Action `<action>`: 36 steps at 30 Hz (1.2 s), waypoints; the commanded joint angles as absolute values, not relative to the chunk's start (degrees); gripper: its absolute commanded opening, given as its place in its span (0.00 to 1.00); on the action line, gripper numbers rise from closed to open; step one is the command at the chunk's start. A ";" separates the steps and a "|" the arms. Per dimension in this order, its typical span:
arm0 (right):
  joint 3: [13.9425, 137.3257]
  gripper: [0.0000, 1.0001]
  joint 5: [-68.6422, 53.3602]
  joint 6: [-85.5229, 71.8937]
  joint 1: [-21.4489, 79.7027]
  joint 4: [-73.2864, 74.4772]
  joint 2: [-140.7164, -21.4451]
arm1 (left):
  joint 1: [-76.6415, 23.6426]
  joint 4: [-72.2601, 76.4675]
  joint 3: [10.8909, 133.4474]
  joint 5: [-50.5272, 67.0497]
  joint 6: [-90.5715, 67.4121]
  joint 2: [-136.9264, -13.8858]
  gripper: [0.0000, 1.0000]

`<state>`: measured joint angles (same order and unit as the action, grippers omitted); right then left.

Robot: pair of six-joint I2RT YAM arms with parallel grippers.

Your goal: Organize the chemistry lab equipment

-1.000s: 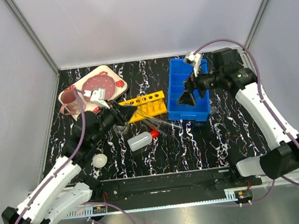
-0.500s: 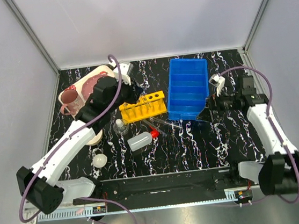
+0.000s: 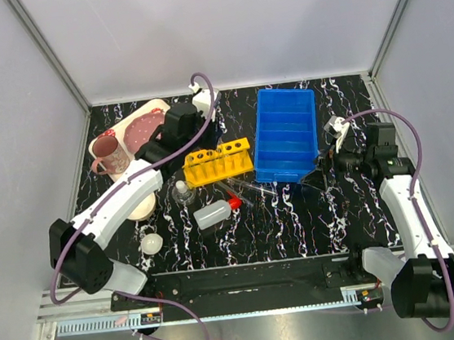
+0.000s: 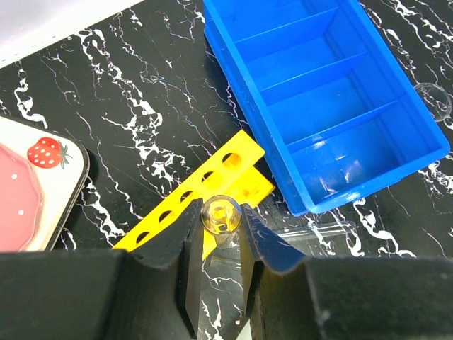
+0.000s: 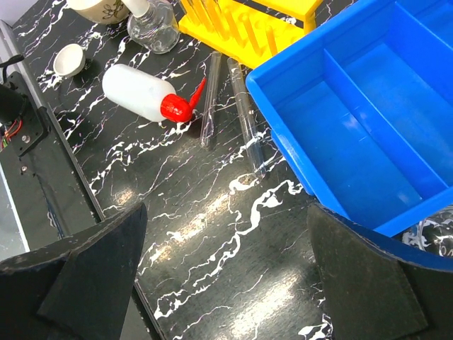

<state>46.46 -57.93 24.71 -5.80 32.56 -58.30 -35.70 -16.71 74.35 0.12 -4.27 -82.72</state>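
Note:
My left gripper (image 4: pixel 221 221) is shut on a thin clear test tube (image 4: pixel 221 212), seen end-on and hanging just above the yellow holed rack (image 4: pixel 185 200). In the top view that gripper (image 3: pixel 192 146) sits over the rack's (image 3: pixel 218 161) middle. Two more test tubes (image 5: pixel 245 113) lie on the table by the red-capped squeeze bottle (image 5: pixel 138 92). The small glass flask (image 3: pixel 184 193) stands in front of the rack. The small white dish (image 3: pixel 151 243) is near the front left. My right gripper (image 5: pixel 226 283) is open and empty over bare table, right of the blue bin (image 3: pixel 287 134).
The blue divided bin (image 4: pixel 318 92) stands just right of the rack. A strawberry tray (image 3: pixel 152 123) and pink mug (image 3: pixel 109 155) fill the back left. A white bowl (image 3: pixel 141 206) lies partly under my left arm. Grey walls close in three sides.
My left arm has carried the test tube from near the flask back and right to over the rack. My right arm has pulled off the bin to its right side.

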 commanded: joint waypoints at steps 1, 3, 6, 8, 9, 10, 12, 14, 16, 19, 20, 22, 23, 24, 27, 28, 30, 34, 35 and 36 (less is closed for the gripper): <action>46.32 1.00 -57.92 26.54 -6.33 30.76 -56.60 | -36.03 -15.12 78.40 -2.37 -2.02 -84.19 0.15; 46.23 1.00 -57.83 26.72 -6.50 30.94 -56.69 | -36.04 -15.21 78.57 -2.37 -1.93 -84.72 0.15; 46.14 0.99 -58.01 26.89 -6.50 30.94 -56.60 | -36.04 -15.12 78.58 -1.93 -2.02 -85.34 0.15; 46.23 1.00 -58.01 26.98 -6.68 31.03 -56.69 | -36.12 -15.20 78.58 -1.67 -2.11 -85.69 0.15; 46.23 1.00 -58.01 27.07 -6.59 31.11 -56.69 | -36.12 -15.03 78.66 -1.58 -2.11 -86.04 0.15; 46.23 1.00 -58.01 27.16 -6.68 31.11 -56.69 | -36.12 -14.94 78.58 -1.50 -2.20 -86.13 0.15; 45.88 1.00 -58.27 27.59 -6.77 31.38 -56.69 | -36.12 -14.68 78.40 -1.41 -2.29 -86.74 0.15; 45.97 1.00 -58.53 27.69 -6.94 31.55 -56.78 | -36.12 -14.24 78.40 -1.14 -2.46 -86.84 0.15; 45.79 1.00 -58.89 27.86 -7.03 31.64 -56.86 | -36.12 -14.15 78.31 -1.14 -2.55 -87.01 0.15; 45.79 1.00 -58.89 28.04 -7.12 31.73 -56.95 | -36.12 -13.89 78.49 -0.88 -2.81 -86.84 0.15; 45.79 1.00 -58.89 28.21 -7.12 31.82 -56.95 | -36.04 -13.97 78.57 -0.79 -2.99 -86.75 0.15; 45.70 1.00 -58.89 28.21 -7.12 31.99 -57.04 | -36.12 -13.80 78.57 -0.62 -3.25 -85.87 0.15; 45.79 1.00 -58.97 28.39 -7.12 31.99 -57.04 | -36.12 -13.89 78.57 -0.62 -3.25 -85.52 0.15; 45.70 1.00 -58.97 28.39 -7.12 31.99 -56.95 | -36.12 -13.80 78.57 -0.53 -3.34 -85.00 0.15; 45.79 1.00 -59.06 28.56 -7.21 31.99 -57.13 | -36.12 -13.62 78.40 -0.44 -3.60 -83.94 0.15; 45.79 1.00 -59.06 28.56 -7.21 31.99 -57.04 | -36.12 -13.54 78.40 -0.44 -3.78 -83.94 0.15; 45.79 1.00 -59.15 28.57 -7.21 32.08 -57.13 | -36.12 -13.36 78.40 -0.35 -3.95 -83.67 0.15; 45.70 1.00 -59.06 28.83 -7.21 32.17 -57.13 | -36.12 -12.75 78.40 -0.26 -4.66 -83.32 0.15; 45.62 1.00 -59.06 28.83 -7.29 32.34 -57.13 | -36.12 -12.74 78.40 -0.26 -4.75 -83.32 0.15; 45.70 1.00 -59.06 28.92 -7.29 32.34 -57.13 | -36.04 -12.66 78.40 -0.35 -4.75 -83.23 0.15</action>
<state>45.91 -58.02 27.70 -6.85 32.80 -57.58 -35.92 -16.62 75.77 -0.60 -3.95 -86.26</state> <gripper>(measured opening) 0.994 0.252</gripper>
